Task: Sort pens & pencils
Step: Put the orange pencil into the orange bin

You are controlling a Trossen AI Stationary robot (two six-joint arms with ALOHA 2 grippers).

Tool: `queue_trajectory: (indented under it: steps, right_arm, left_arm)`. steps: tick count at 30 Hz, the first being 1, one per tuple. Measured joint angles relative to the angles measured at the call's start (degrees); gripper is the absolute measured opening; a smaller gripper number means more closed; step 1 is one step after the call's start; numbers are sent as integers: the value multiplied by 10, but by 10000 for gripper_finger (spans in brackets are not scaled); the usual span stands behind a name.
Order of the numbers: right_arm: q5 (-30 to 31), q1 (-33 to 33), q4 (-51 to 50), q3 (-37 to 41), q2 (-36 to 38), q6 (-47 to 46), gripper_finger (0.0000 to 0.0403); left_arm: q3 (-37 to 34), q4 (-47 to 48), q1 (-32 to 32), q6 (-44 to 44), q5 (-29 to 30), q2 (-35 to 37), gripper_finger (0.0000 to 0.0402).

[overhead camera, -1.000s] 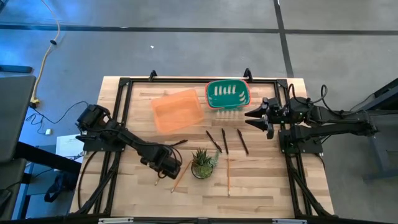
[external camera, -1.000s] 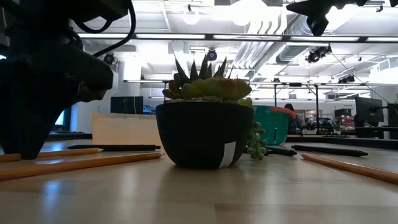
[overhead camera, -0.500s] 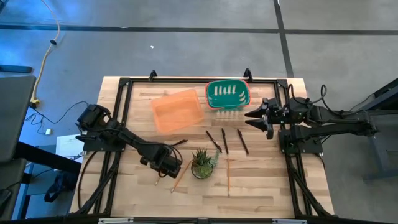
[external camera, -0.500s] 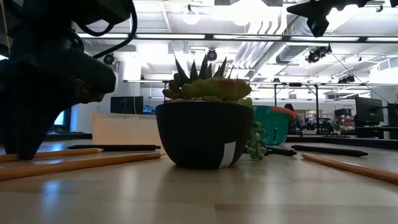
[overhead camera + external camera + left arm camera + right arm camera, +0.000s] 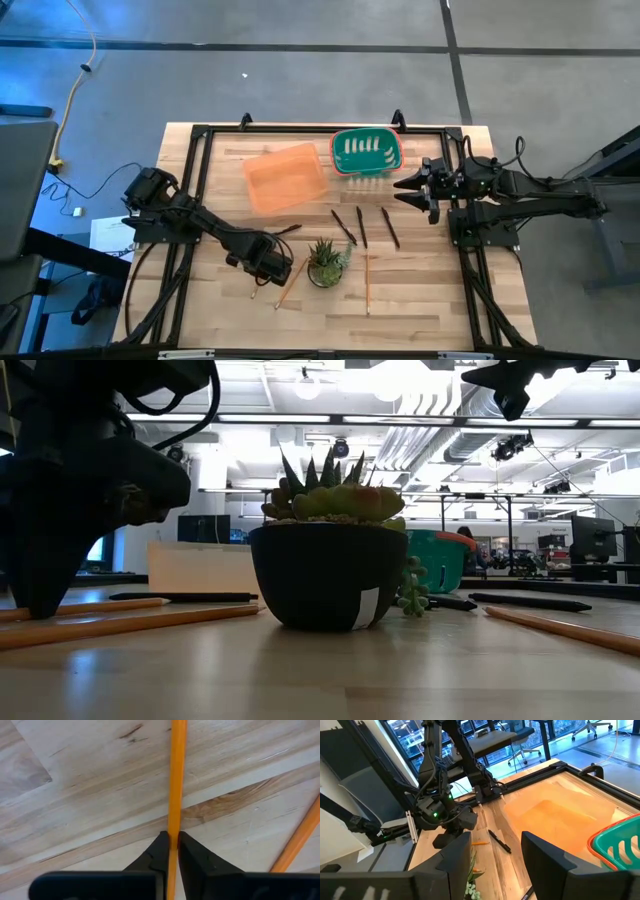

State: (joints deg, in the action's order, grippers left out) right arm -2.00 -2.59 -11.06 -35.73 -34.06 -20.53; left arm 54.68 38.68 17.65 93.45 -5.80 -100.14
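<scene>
Wooden planks make up the table [image 5: 430,300], on which everything is laid out inside a dark frame. An orange tray [image 5: 285,177] is set at the far side, left of centre, and a green basket [image 5: 366,150] is placed just to its right, at the far edge. A potted succulent [image 5: 325,262] in a dark pot is seen near the middle, toward the near side.

The left arm is stretched low across the table from the left, and the left gripper [image 5: 172,840] is brought down onto the wood just left of the plant; its fingers are pressed together on one of the pencils [image 5: 175,780], which lies flat and is pinched between the tips. A second pencil [image 5: 298,839] is seen just to one side of it, and in the high view this one [image 5: 290,283] lies slanted between the gripper and the pot. A third pencil [image 5: 367,284] is laid right of the plant, running near to far.

The right gripper [image 5: 412,186] is held above the table at the right, near the basket, with its fingers [image 5: 452,857] spread apart and nothing between them.

Three of the pens [image 5: 361,226] are lined up beyond the plant, between it and the basket; a fourth pen [image 5: 286,229] is found near the tray's near edge, just beyond the left gripper.
</scene>
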Motion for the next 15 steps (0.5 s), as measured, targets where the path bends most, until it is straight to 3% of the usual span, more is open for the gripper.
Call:
queue_trajectory:
  steps: [11, 15]
  right_arm:
    - [0, 0, -1, 0, 0, -1, 165]
    - [0, 0, -1, 0, 0, -4, 165]
  left_arm:
    - [0, 3, 0, 0, 0, 0, 35]
    - [1, 8, 0, 0, 1, 0, 22]
